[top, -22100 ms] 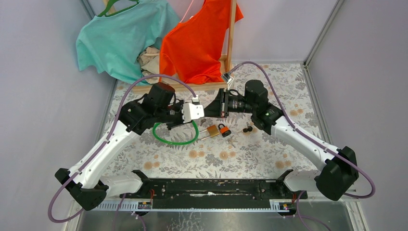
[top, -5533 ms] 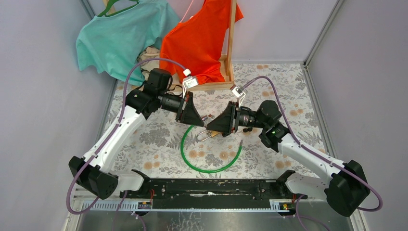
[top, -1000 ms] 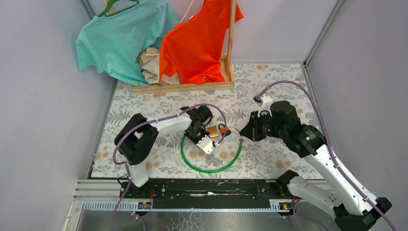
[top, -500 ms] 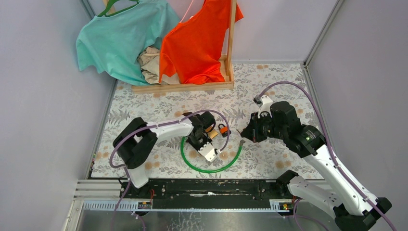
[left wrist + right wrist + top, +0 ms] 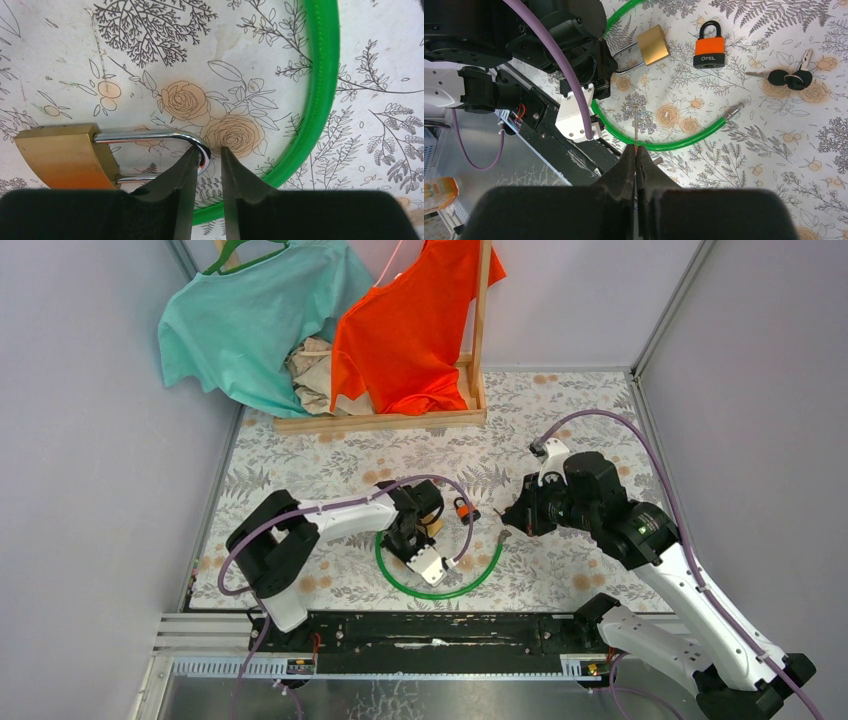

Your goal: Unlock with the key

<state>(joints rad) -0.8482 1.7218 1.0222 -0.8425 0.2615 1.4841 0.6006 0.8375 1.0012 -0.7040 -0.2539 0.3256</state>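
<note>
A brass padlock (image 5: 65,155) with a silver shackle (image 5: 150,135) lies on the flowered cloth. It also shows in the right wrist view (image 5: 653,44). My left gripper (image 5: 207,154) is down at the cloth, its fingers closed round the bend of the shackle. In the top view the left gripper (image 5: 421,536) largely hides the padlock. My right gripper (image 5: 636,150) is shut on a thin key (image 5: 636,131) with an orange head, its blade sticking out forward. It hovers above the cloth to the right of the padlock, and also shows in the top view (image 5: 510,523).
A small orange padlock (image 5: 709,47) and black-headed keys (image 5: 791,78) lie beside the brass one. A green cable loop (image 5: 440,592) curves round the left gripper, its metal end (image 5: 734,107) loose. A wooden rack with a teal shirt (image 5: 245,320) and an orange shirt (image 5: 410,325) stands at the back.
My left gripper has pulled toward the near edge, and the brass padlock slid with it away from the orange padlock. The right arm has moved to the right and down.
</note>
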